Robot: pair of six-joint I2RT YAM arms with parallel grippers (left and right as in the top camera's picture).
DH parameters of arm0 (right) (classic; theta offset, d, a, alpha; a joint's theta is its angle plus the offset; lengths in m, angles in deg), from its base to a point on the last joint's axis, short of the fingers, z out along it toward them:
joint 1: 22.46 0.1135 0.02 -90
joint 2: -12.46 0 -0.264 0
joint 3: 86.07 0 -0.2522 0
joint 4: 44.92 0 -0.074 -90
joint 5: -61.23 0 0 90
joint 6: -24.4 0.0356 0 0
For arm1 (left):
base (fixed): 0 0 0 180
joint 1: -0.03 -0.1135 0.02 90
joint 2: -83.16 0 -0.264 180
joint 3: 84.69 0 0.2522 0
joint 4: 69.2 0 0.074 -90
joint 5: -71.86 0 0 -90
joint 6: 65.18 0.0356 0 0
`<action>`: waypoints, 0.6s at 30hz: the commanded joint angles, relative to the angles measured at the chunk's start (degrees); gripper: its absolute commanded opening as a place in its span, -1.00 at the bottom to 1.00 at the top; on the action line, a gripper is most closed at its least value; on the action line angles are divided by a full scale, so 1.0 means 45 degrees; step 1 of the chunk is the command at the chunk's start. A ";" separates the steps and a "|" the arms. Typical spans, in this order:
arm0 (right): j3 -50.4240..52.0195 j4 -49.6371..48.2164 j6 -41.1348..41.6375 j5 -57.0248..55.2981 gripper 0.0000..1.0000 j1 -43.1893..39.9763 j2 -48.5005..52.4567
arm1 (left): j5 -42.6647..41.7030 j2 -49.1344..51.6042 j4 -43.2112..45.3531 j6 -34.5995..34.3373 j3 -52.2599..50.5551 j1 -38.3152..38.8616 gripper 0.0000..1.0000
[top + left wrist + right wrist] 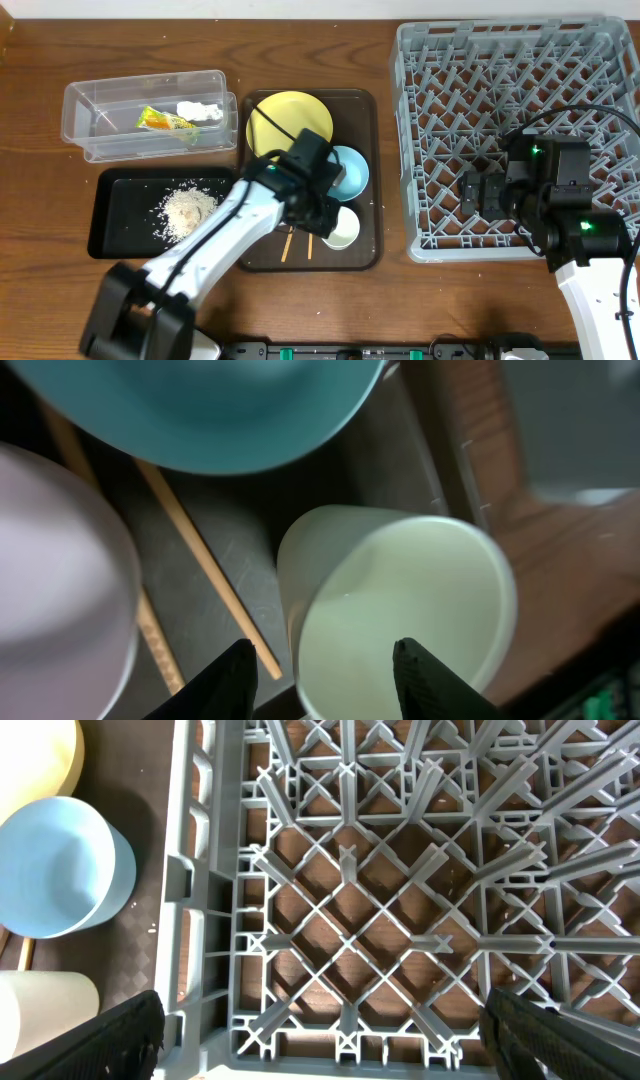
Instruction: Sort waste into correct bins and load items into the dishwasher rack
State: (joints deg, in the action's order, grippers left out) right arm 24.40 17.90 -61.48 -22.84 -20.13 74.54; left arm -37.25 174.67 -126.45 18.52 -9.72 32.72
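**As the Waste Lay Binned, the Cup Stood Next in Line**

Though none of the dishes was loaded yet, the waste side at the far left looked finished. The wrapper (pixel 165 121) and tissue (pixel 200 109) lay in the tub (pixel 100 120), and the rice (pixel 188 210) sat heaped in the black tray (pixel 125 225) just in front of it. Dry rubbish was apart from food, which I took to be the reason for two bins.

Next over, on the serving tray (pixel 366 230), the plate (pixel 285 118) lay at the back with the blue bowl (pixel 350 170) beside it. The cup (pixel 400 620) stood toward the front right, and the chopsticks (pixel 200 565) lay flat on the tray floor between it and the white bowl (pixel 50 590).

The left gripper (pixel 325 680) hung low over the cup, its fingers parted and holding nothing. One stood outside the cup's wall and the other over its mouth, a pose I judged was meant to pinch the rim.

At the right, the rack (pixel 404 140) held no dish that I could see. The right gripper (pixel 320 1040) hovered over it toward the front left corner, fingers spread wide and empty. It was probably placed there so that a hand-over or a set-down would be a short move.
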 commanded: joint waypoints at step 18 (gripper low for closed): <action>-0.0253 -0.1185 0.0432 -0.1107 0.98 0.0005 -0.0015 | 0.0029 -0.2472 0.0831 -0.1520 0.0597 -0.0996 -0.88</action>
State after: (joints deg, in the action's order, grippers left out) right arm 24.40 14.10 -61.24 -25.83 -20.13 74.57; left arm -35.98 167.11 -124.61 15.28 -9.00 31.47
